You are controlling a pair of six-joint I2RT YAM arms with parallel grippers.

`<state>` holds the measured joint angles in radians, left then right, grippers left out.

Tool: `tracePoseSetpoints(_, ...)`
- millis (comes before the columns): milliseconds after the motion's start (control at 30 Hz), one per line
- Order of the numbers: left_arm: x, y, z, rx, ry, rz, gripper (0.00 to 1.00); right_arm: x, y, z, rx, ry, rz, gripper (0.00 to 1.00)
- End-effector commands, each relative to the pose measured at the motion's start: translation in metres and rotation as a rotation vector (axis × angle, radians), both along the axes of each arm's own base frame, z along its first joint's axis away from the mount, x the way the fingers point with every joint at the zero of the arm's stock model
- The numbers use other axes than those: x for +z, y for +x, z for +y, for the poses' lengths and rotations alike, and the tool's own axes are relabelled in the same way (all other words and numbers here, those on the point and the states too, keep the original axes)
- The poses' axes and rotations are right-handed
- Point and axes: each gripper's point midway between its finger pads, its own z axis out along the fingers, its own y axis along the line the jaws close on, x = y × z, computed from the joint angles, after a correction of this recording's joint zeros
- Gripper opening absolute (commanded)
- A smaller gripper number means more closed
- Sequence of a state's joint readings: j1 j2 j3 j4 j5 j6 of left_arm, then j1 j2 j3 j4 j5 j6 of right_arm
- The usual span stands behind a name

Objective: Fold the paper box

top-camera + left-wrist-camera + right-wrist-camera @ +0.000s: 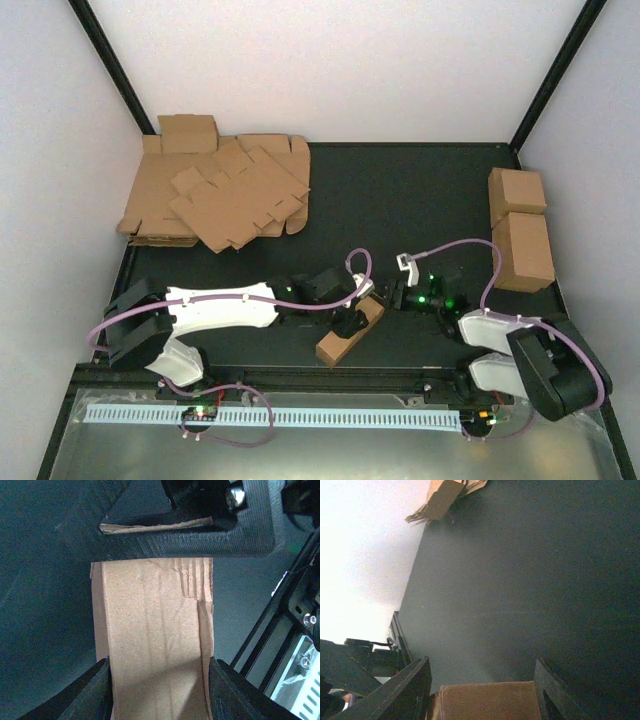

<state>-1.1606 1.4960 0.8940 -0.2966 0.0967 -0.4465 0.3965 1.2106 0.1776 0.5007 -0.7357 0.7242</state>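
Note:
The paper box (345,335) is a long brown folded cardboard piece lying slantwise on the dark mat near the front middle. My left gripper (352,320) is shut across its width. In the left wrist view both black fingers (95,692) press against the sides of the paper box (155,625). My right gripper (392,298) is at the box's far right end. In the right wrist view its jaws (483,662) straddle the box end (490,700), closed on it, with no gap on the left side. A right finger (200,535) crosses the box's far end, with a flap edge behind it.
A heap of flat cardboard sheets (225,195) lies at the back left, also seen as the heap (445,497) far off in the right wrist view. Two brown cuboids (520,230) stand along the right edge. A metal rail (300,415) runs along the front.

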Motion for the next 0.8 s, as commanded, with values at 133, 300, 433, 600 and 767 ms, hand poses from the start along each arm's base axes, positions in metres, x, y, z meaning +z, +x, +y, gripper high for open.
tracePoseSetpoints(133,-0.042,-0.013,0.025,-0.004,0.159,0.061,0.50,-0.004,-0.010,0.003,0.029,0.146,0.035,0.58)
tracePoseSetpoints(300,-0.042,-0.012,0.026,-0.002,0.161,0.060,0.50,-0.009,-0.010,-0.002,-0.020,0.201,0.125,0.66)
tracePoseSetpoints(433,-0.043,-0.012,0.025,-0.001,0.161,0.062,0.50,-0.010,-0.012,-0.004,-0.052,0.239,0.169,0.68)
tracePoseSetpoints(600,-0.045,-0.013,0.025,-0.003,0.163,0.067,0.50,-0.020,-0.015,-0.004,-0.058,0.256,0.214,0.69)
tracePoseSetpoints(767,-0.045,-0.013,0.026,0.001,0.161,0.068,0.50,-0.028,-0.014,-0.004,-0.055,0.251,0.210,0.57)
